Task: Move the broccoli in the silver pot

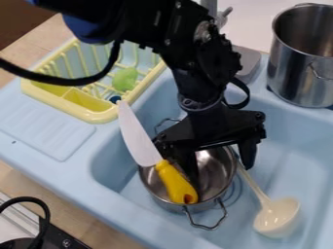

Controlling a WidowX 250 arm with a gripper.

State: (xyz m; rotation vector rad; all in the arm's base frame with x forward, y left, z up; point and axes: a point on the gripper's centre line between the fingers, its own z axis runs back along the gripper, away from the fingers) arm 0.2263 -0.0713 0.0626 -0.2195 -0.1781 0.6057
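While the gripper [220,173] hangs at the shiny metal pot [218,187], fingers apart, a flat-bladed knife [138,138] crosses its rim; a green lump [125,79] sits in a ribbed rack [98,117].

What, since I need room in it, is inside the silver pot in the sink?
Bare metal shows inside the pot, with the knife's yellow handle across its opening. The handle and gripper hide part of the inside; anything behind them cannot be seen.
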